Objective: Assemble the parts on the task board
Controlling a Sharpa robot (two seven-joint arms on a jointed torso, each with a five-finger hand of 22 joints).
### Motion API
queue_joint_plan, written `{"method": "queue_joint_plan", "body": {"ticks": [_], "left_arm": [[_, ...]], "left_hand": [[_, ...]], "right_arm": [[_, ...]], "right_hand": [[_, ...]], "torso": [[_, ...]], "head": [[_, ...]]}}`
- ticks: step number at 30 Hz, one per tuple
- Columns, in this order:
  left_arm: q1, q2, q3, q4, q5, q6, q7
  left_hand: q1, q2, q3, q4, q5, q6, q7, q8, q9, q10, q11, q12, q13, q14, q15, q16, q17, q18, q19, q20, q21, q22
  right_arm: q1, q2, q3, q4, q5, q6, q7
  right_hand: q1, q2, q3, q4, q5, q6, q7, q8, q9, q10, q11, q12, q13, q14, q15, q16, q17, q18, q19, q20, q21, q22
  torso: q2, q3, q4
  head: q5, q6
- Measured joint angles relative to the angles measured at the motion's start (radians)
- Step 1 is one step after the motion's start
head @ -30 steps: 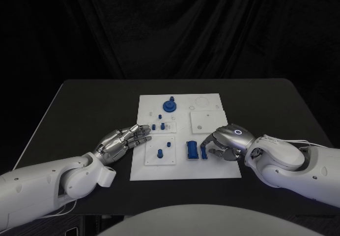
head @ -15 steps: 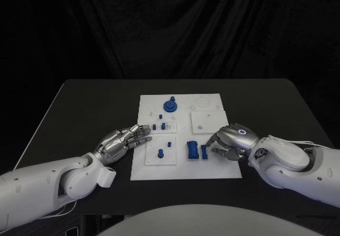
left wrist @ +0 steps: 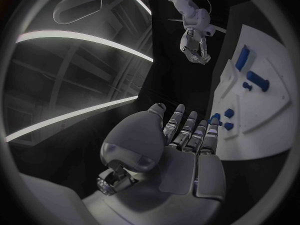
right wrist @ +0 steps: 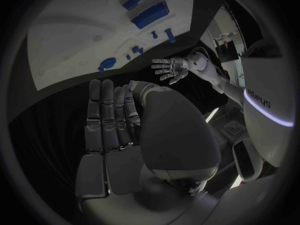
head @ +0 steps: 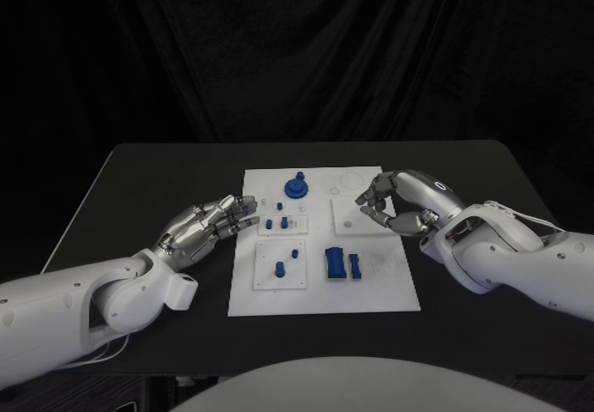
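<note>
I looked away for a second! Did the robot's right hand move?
Yes. The right hand moved toward the far end of the task board, away from the two long blue blocks; it holds nothing.

Dim scene: overhead light catches the white task board [head: 324,245] brightly against the black bench [head: 148,189] and dark backdrop. Wrist views bend strongly at their rims, with bright light strips glaring.
</note>
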Motion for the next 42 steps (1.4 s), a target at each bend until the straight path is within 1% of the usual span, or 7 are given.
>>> {"method": "queue_joint_plan", "body": {"ticks": [11, 14, 18, 23, 25, 31, 42], "left_arm": [[0.065, 0.099, 0.0, -0.116, -0.011, -0.034, 0.006], [0.066, 0.126, 0.001, -0.153, -0.021, -0.036, 0.006], [0.065, 0.146, 0.0, -0.183, -0.031, -0.035, 0.006], [0.062, 0.165, 0.0, -0.203, -0.04, -0.032, 0.007], [0.061, 0.165, 0.0, -0.203, -0.041, -0.032, 0.005], [0.061, 0.167, 0.012, -0.198, -0.04, -0.046, -0.002], [0.046, 0.205, 0.089, -0.15, -0.027, -0.238, -0.036]], "left_hand": [[0.01, -0.015, -0.049, 0.076, -0.02, -0.062, -0.057, -0.024, -0.009, -0.046, -0.035, -0.034, -0.006, -0.036, -0.043, -0.033, -0.008, 0.0, -0.059, -0.008, -0.022, -0.045], [-0.027, 0.0, -0.089, 0.079, -0.087, -0.083, -0.065, -0.036, -0.01, -0.062, -0.042, -0.043, -0.007, -0.047, -0.046, -0.047, -0.01, 0.009, -0.073, -0.005, -0.027, -0.057], [-0.143, 0.011, -0.152, 0.079, -0.27, -0.111, -0.078, -0.047, -0.013, -0.086, -0.057, -0.069, -0.01, -0.055, -0.048, -0.057, -0.011, 0.016, -0.076, -0.002, -0.027, -0.061], [-0.156, 0.011, -0.156, 0.077, -0.314, -0.144, -0.094, -0.061, -0.018, -0.091, -0.056, -0.076, -0.012, -0.056, -0.049, -0.065, -0.013, 0.016, -0.077, -0.003, -0.028, -0.06], [-0.501, -0.049, -0.086, -0.017, -0.365, -0.281, -0.159, -0.119, -0.057, -0.149, -0.123, -0.166, -0.048, -0.117, -0.121, -0.145, -0.029, -0.013, -0.149, -0.096, -0.054, -0.127], [-1.053, -0.247, 0.055, -0.2, -0.466, -0.468, -0.169, -0.126, -0.063, -0.262, -0.262, -0.336, -0.052, -0.125, -0.265, -0.155, -0.033, -0.102, -0.159, -0.275, -0.056, -0.175], [-1.304, -0.282, 0.06, -0.212, -0.466, -0.551, -0.169, -0.126, -0.063, -0.262, -0.263, -0.347, -0.053, -0.125, -0.268, -0.155, -0.034, -0.102, -0.16, -0.286, -0.056, -0.176]], "right_arm": [[-0.006, 0.035, -0.001, -0.111, 0.619, 0.105, 0.321], [-0.023, 0.042, -0.001, -0.136, 0.735, 0.179, 0.386], [-0.044, 0.045, -0.001, -0.157, 0.842, 0.281, 0.45], [-0.062, 0.045, -0.001, -0.17, 0.915, 0.378, 0.502], [-0.063, 0.045, -0.002, -0.17, 0.917, 0.381, 0.503], [-0.07, 0.063, 0.028, -0.171, 0.929, 0.366, 0.5], [-0.127, 0.173, 0.186, -0.171, 1.099, 0.182, 0.486]], "right_hand": [[-0.352, 0.141, -0.343, 0.027, 0.259, -0.265, 0.041, 0.028, -0.034, -0.284, 0.167, -0.211, -0.303, -0.362, 0.178, -0.288, -0.326, -0.039, -0.296, 0.151, -0.387, -0.393], [-0.414, 0.192, -0.42, 0.025, 0.218, -0.332, 0.003, 0.025, -0.05, -0.388, 0.167, -0.255, -0.36, -0.466, 0.187, -0.339, -0.379, -0.078, -0.513, 0.155, -0.398, -0.609], [-0.427, 0.199, -0.486, 0.027, 0.151, -0.573, -0.176, -0.046, -0.067, -0.635, 0.062, -0.427, -0.471, -0.727, 0.174, -0.526, -0.482, -0.087, -0.768, 0.16, -0.426, -0.933], [-0.433, 0.208, -0.572, 0.027, 0.076, -0.676, -0.245, -0.047, -0.073, -0.701, 0.004, -0.479, -0.529, -0.801, 0.15, -0.575, -0.522, -0.088, -0.794, 0.161, -0.427, -0.992], [-0.772, 0.195, -0.544, -0.073, -0.021, -0.801, -0.168, -0.126, -0.116, -0.759, -0.072, -0.589, -0.604, -0.881, 0.079, -0.643, -0.572, -0.143, -0.864, 0.061, -0.448, -1.054], [-1.244, 0.185, -0.54, -0.249, -0.196, -1.005, -0.156, -0.154, -0.123, -0.767, -0.099, -0.779, -0.652, -0.899, -0.056, -0.772, -0.579, -0.148, -0.874, -0.121, -0.448, -1.148], [-1.456, 0.184, -0.541, -0.26, -0.208, -1.036, -0.156, -0.154, -0.123, -0.767, -0.099, -0.798, -0.652, -0.899, -0.056, -0.772, -0.579, -0.148, -0.874, -0.131, -0.448, -1.148]], "torso": [[-0.056, 0.0126, -0.0133], [-0.071, 0.0149, -0.018], [-0.092, 0.0176, -0.0249], [-0.106, 0.0215, -0.0289], [-0.107, 0.0218, -0.029], [-0.105, 0.0213, -0.029], [-0.101, 0.0173, -0.0286]], "head": [[0.023, 0.0], [0.029, 0.0], [0.034, 0.0], [0.032, 0.0], [0.032, 0.0], [0.031, 0.019], [0.016, 0.149]]}}
